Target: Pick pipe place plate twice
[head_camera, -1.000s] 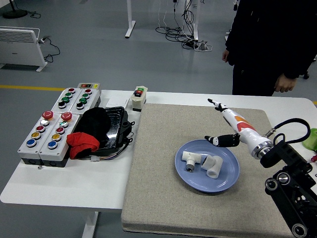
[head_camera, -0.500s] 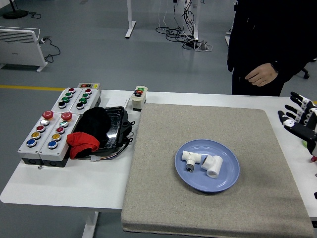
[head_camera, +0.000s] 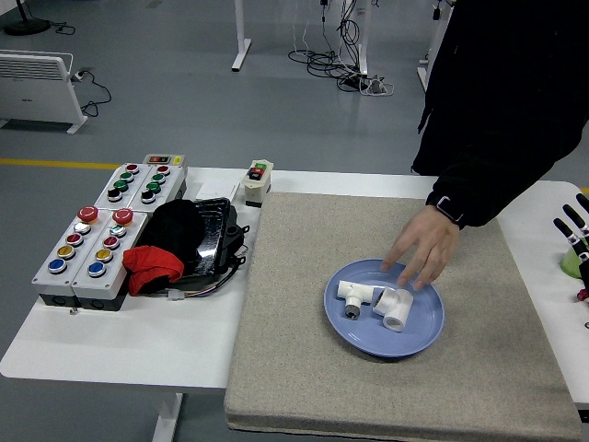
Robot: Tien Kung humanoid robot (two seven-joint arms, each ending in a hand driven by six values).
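Head view: since half a second ago the person at the far side has leaned in over the grey mat (head_camera: 386, 368), and the person's hand (head_camera: 423, 249), which then hung at the body, now reaches down over the blue plate (head_camera: 345, 322) with fingers spread, fingertips at the plate's far rim just above the pipe fittings. The robot's right hand (head_camera: 575, 226) has drawn further back to the picture's right edge; only its dark fingers show, spread and holding nothing. The T-shaped pipe fitting (head_camera: 354, 296) and the elbow pipe fitting (head_camera: 396, 308) lie side by side on the plate, as before. The button boxes (head_camera: 92, 244) sit at the left.
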